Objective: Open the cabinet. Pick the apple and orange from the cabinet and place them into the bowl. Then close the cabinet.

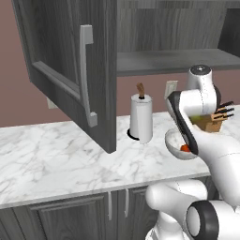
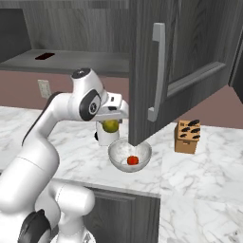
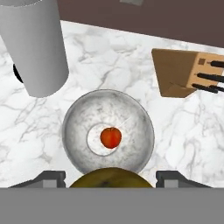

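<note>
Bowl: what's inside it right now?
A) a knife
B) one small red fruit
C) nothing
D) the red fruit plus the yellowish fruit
B: in the hand view a single red apple sits at the centre of the bowl, while the yellowish-green orange is held in the gripper above the bowl.

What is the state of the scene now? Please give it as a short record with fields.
cabinet: doors open
bowl: on the counter, below the gripper
apple: in the bowl, at its middle
orange: yellowish-green, held above the bowl
gripper: shut on the orange
paper-towel roll: upright, beside the bowl
knife block: on the counter, apart from the bowl
left to do: drop orange, close cabinet
</note>
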You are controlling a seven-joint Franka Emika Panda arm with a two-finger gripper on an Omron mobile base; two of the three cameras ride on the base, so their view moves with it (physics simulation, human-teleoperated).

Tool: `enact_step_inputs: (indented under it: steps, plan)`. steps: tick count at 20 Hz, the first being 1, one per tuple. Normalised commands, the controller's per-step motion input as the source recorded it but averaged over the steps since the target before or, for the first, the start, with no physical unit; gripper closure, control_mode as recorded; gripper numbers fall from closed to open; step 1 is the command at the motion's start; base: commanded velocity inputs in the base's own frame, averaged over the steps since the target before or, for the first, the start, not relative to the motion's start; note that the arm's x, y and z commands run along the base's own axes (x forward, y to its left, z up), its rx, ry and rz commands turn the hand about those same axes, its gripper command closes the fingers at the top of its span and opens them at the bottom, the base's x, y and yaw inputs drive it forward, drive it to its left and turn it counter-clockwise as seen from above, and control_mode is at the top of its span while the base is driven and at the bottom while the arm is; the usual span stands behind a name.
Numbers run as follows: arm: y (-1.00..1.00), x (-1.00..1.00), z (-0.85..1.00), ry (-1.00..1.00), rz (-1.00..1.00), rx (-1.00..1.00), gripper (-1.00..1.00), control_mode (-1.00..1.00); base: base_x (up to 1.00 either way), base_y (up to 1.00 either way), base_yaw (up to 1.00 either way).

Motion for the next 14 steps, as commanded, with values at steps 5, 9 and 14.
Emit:
enact_step_inputs:
  steps: [5,9,14]
  plan:
    - [0.00,0.07,-0.42,0.00,0.00,0.00,1.00,-1.00,0.00,0.00,0.00]
    - [0.00,0.24,-0.23,0.00,0.00,0.00,1.00,-1.00,0.00,0.00,0.00]
    - [-0.03,0.22,-0.20,0.00,0.00,0.00,1.00,-1.00,0.00,0.00,0.00]
